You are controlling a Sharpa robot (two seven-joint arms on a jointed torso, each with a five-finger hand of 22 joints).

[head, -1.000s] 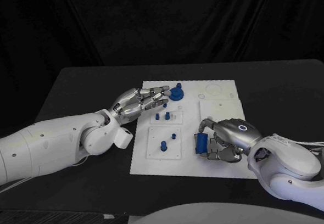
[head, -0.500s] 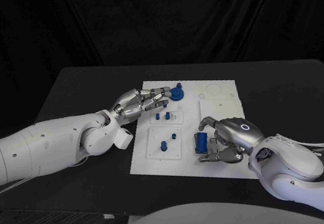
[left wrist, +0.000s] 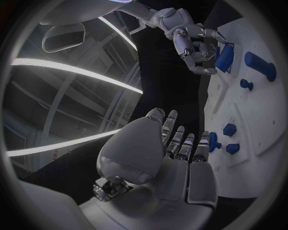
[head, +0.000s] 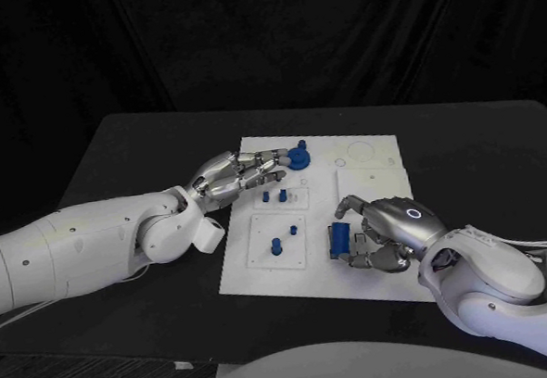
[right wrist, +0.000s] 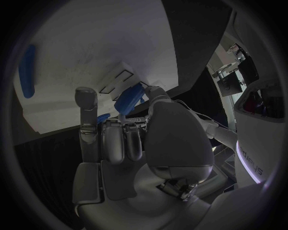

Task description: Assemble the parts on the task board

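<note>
Board (head: pixel 372 275), white, flat in the middle of the black table (head: pixel 122 161). Small blue parts on it: a round knob (head: pixel 298 157) near the far left corner, two little pegs (head: pixel 274 194) side by side below it, a peg (head: pixel 275 246) in the near left panel with a smaller one (head: pixel 294 230) beside it. Long blue block (head: pixel 340 239) on the near part of the board, by the right hand (head: pixel 389 228). Right hand fingers part open at that block, not gripping it; also seen from the right wrist, blue between the fingertips (right wrist: pixel 129 99). Left hand (head: pixel 234 173) at the far left edge of the board, fingertips just beside the round knob. Left hand fingers bent a little, holding nothing.
</note>
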